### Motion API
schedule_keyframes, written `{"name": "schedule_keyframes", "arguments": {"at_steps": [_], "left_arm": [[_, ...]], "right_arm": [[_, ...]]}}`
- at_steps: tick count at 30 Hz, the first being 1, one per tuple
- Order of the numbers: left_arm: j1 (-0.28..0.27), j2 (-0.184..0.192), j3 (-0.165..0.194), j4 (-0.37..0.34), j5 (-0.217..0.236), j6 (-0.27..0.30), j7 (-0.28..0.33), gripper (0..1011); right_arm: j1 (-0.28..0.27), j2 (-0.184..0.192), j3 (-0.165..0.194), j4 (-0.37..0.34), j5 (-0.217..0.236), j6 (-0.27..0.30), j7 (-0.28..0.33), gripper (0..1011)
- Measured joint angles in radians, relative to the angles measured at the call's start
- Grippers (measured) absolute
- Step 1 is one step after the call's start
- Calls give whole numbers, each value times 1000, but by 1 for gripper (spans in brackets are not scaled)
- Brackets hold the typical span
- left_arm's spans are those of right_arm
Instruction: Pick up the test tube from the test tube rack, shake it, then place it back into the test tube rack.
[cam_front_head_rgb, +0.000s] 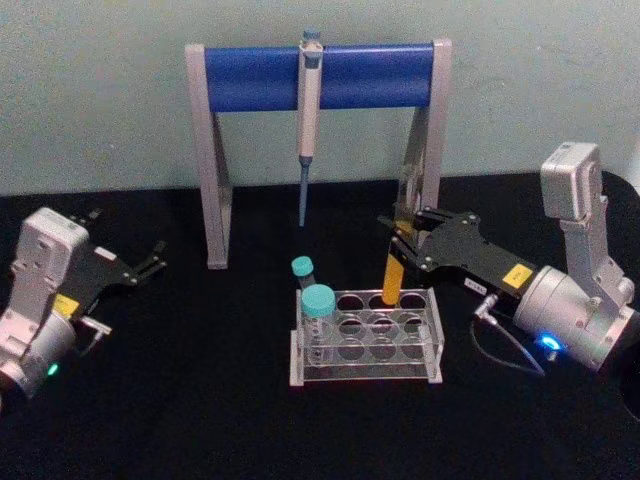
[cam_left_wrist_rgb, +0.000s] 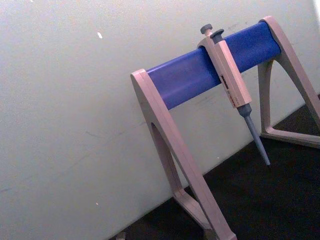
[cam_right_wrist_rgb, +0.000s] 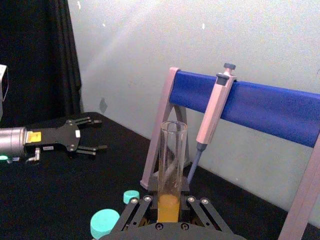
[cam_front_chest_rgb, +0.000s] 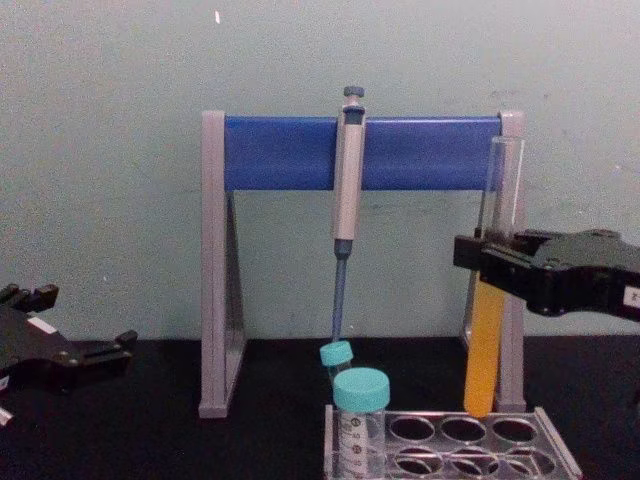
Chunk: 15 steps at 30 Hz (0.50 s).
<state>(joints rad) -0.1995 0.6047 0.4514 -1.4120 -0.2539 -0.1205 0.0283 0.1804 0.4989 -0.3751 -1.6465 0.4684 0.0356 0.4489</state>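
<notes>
The right gripper (cam_front_head_rgb: 398, 248) is clamping its jaws on the tall clear glass test tube (cam_front_head_rgb: 391, 282) of orange-yellow liquid. It is holding the tube upright, with the round bottom at a far-row hole of the low clear plastic test tube rack (cam_front_head_rgb: 366, 377) on the black desk (cam_front_head_rgb: 200, 410). Teal-capped vials (cam_front_head_rgb: 317, 302) are standing at the rack's left end. The left gripper (cam_front_head_rgb: 150, 262) is resting far left, jaws spread and empty.

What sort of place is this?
Probably a laboratory bench: a pipette hangs on a blue-barred stand, teal-capped vials sit in a clear rack, and the right gripper holds a test tube of orange liquid.
</notes>
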Motion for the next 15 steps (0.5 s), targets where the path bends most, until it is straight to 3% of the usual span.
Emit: {"name": "schedule_keyframes", "arguments": {"at_steps": [15], "left_arm": [[0, 0, 0, 0, 0, 0, 0, 1001]], "right_arm": [[0, -18, -8, 32, -18, -11, 1, 232]]}}
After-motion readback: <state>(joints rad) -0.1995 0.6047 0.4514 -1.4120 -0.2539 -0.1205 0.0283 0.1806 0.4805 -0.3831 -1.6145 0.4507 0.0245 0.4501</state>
